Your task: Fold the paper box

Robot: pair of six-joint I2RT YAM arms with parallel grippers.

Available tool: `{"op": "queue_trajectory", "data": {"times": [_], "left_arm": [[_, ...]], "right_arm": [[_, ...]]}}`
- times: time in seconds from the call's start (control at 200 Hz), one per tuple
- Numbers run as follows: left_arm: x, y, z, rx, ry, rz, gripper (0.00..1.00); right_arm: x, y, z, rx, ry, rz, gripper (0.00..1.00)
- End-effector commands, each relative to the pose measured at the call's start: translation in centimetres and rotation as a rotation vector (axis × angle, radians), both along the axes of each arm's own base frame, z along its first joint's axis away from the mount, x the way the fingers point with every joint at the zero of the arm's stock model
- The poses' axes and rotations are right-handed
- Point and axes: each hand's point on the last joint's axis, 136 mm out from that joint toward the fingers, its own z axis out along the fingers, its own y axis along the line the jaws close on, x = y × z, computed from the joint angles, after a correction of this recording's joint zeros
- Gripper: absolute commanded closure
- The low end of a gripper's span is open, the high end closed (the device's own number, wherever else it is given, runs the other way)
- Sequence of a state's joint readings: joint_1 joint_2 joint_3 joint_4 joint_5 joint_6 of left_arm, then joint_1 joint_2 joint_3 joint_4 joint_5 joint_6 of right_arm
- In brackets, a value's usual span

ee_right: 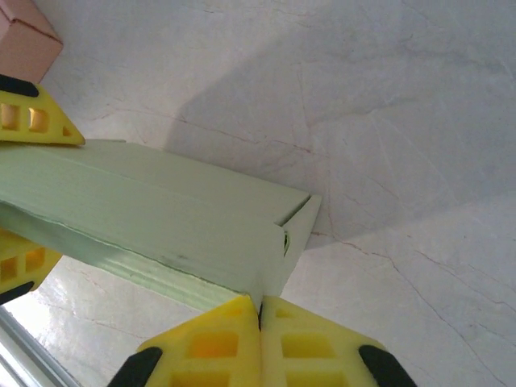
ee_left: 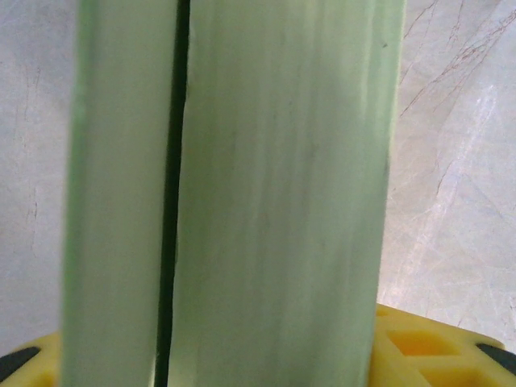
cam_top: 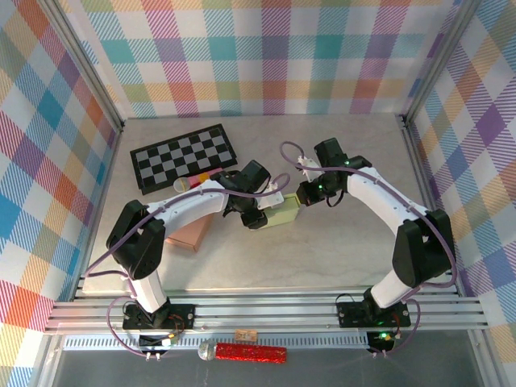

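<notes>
A pale green paper box (cam_top: pixel 284 214) sits at the middle of the table (cam_top: pixel 322 266), between the two arms. The left gripper (cam_top: pixel 262 211) holds one end of it between half-spread yellow fingers. The right gripper (ee_right: pixel 260 305) is closed tight, its fingertips pressed together at the box's other end.

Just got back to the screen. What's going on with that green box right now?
The left gripper holds the pale green paper box clamped between its fingers in the middle of the table. The right gripper is shut, its tips right at the near corner of the box's end. I can't tell whether it pinches a flap there. A pink box lies aside under the left arm.
</notes>
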State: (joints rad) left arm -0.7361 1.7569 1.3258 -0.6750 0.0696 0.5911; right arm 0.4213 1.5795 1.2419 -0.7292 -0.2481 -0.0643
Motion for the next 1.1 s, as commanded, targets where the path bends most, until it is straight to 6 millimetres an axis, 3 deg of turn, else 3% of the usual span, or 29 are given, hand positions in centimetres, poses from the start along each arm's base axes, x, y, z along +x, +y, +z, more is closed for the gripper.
{"op": "queue_trajectory", "data": {"times": [0.0,0.565,1.095], "left_arm": [[0.5,-0.3,0.3,-0.021,0.012,0.015,0.49],[1.0,-0.3,0.0,-0.024,0.005,0.05,0.51],[1.5,0.0,1.7,-0.156,0.024,0.174,0.42]], "right_arm": [[0.1,-0.2,1.2,-0.036,-0.026,-0.017,0.97],[-0.6,0.7,1.4,-0.03,0.054,-0.151,1.0],[-0.8,1.1,0.1,-0.069,-0.077,-0.205,1.0]]}}
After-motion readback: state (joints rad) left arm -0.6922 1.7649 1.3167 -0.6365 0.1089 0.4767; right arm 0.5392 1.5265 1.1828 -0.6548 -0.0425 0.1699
